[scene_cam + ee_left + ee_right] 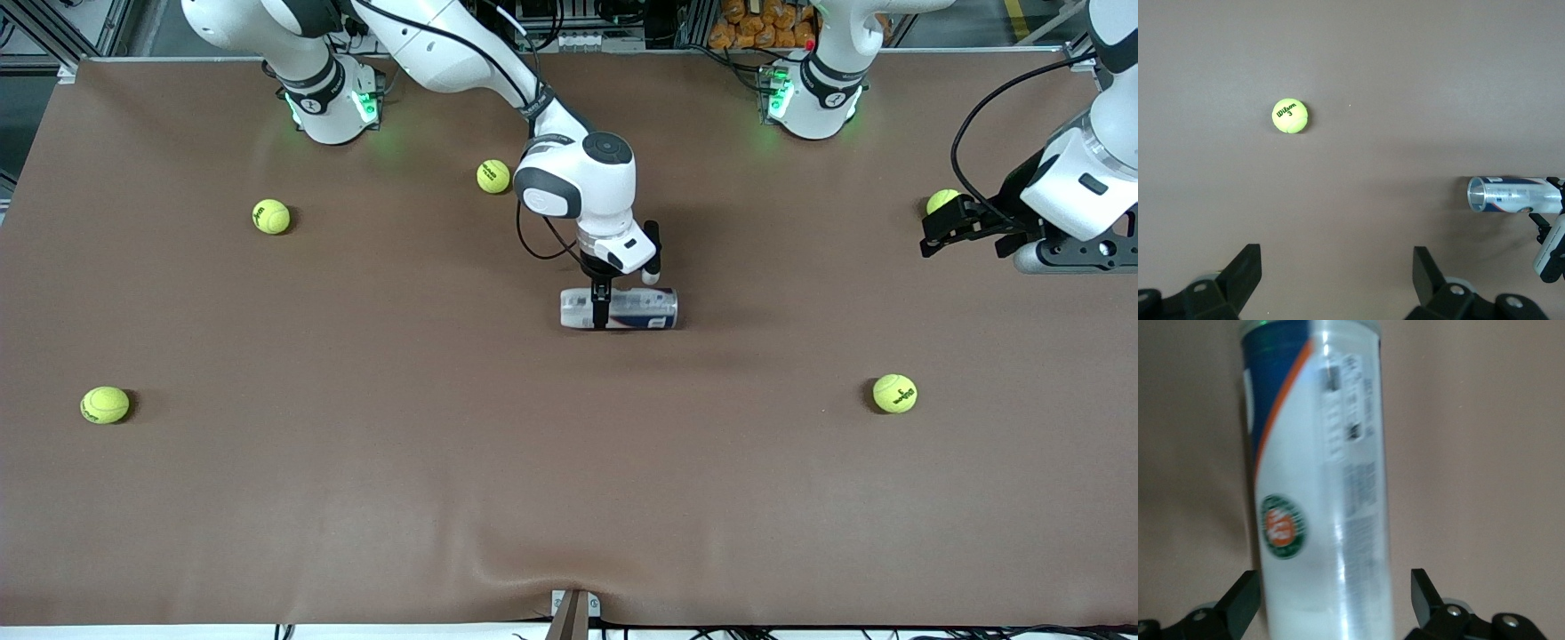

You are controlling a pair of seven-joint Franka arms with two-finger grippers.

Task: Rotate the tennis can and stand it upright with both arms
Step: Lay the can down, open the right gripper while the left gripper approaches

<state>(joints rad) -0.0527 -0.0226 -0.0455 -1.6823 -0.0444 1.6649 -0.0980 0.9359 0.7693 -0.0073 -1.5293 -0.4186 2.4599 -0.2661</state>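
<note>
Right tool (pixel 602 307) straddles the lying tennis can (pixel 640 308), fingers spread; left tool (pixel 933 238) spread, partly hiding 1 ball (pixel 940 201).

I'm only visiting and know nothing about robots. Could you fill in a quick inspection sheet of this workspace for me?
Surface: brown table, a wrinkle at its near edge.
Job's things: tennis can lying on its side mid-table, open end toward the left arm's end.
Clutter: five tennis balls scattered, two nearer the camera than the can.
Grippers: right gripper down at the can, fingers open on either side of it; left gripper open, waiting in the air beside a ball.
Cables: black cables along both arms.
Surroundings: metal framing and orange items past the bases.
</note>
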